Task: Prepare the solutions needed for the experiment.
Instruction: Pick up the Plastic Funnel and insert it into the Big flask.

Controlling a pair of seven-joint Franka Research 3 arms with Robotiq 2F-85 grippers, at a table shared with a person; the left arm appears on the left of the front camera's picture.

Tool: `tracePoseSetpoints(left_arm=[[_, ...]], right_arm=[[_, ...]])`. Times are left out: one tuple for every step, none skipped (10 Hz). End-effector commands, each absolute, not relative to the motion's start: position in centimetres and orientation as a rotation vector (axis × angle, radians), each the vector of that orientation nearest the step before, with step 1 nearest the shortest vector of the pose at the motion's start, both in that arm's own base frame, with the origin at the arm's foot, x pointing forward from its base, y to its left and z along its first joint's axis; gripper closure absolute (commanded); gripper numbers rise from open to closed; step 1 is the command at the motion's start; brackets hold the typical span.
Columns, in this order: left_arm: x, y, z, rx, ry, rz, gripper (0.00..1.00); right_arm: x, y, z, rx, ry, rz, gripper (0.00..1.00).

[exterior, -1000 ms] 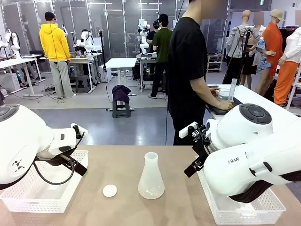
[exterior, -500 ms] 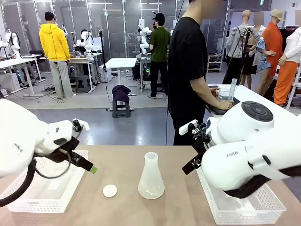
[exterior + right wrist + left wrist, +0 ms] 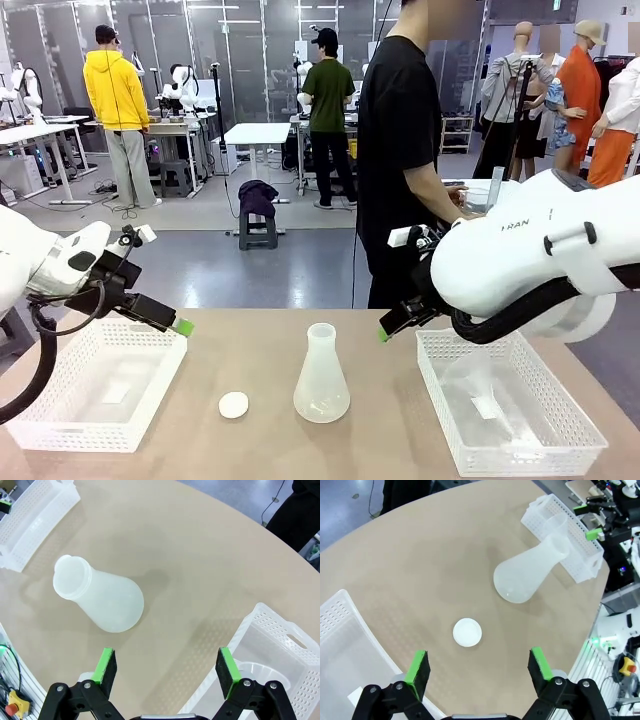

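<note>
The frosted translucent conical flask [image 3: 321, 378] clouds whatever is inside it, and no liquid level can be made out through its wall. In the front view the left jaws and the right jaws each stand edge-on, one green pad covering the other. The left white perforated plastic basket [image 3: 335, 615] runs off the left wrist picture's left and bottom edges. The right white perforated plastic basket [image 3: 272, 625] is cut by the right wrist picture's edge. A clear round vessel [image 3: 257, 672] in it sits partly behind a finger, its kind unclear.
</note>
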State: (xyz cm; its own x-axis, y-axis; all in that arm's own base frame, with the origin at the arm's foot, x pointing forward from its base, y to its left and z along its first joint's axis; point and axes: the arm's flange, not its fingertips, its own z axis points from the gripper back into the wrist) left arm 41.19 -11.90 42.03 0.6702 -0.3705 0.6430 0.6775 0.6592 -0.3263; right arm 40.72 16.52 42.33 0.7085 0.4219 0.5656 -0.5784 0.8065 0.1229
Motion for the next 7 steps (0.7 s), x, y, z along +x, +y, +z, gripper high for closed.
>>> tracePoseSetpoints(left_arm=[[40.4, -12.8, 41.9, -0.55, -0.581, -0.642, 0.0], [40.4, -12.8, 41.9, -0.55, -0.581, -0.642, 0.0], [40.4, -12.8, 41.9, -0.55, -0.581, -0.642, 0.0], [40.7, -13.0, 42.1, -0.562, -0.565, -0.644, 0.0], [42.1, -13.2, 41.4, -0.729, -0.533, -0.65, 0.0], [43.7, -12.8, 41.0, -0.945, -0.491, -0.602, 0.0], [44.8, -12.2, 40.6, -1.058, -0.463, -0.552, 0.0]], right_arm=[[40.3, 17.0, 41.6, 0.289, -0.548, 0.559, 0.0], [40.3, 17.0, 41.6, 0.289, -0.548, 0.559, 0.0], [40.3, 17.0, 41.6, 0.289, -0.548, 0.559, 0.0], [40.4, 16.9, 42.0, 0.29, -0.541, 0.57, 0.0], [41.4, 17.0, 41.4, 0.405, -0.517, 0.572, 0.0], [42.4, 16.5, 41.1, 0.537, -0.482, 0.551, 0.0], [43.2, 15.7, 40.6, 0.612, -0.453, 0.496, 0.0]])
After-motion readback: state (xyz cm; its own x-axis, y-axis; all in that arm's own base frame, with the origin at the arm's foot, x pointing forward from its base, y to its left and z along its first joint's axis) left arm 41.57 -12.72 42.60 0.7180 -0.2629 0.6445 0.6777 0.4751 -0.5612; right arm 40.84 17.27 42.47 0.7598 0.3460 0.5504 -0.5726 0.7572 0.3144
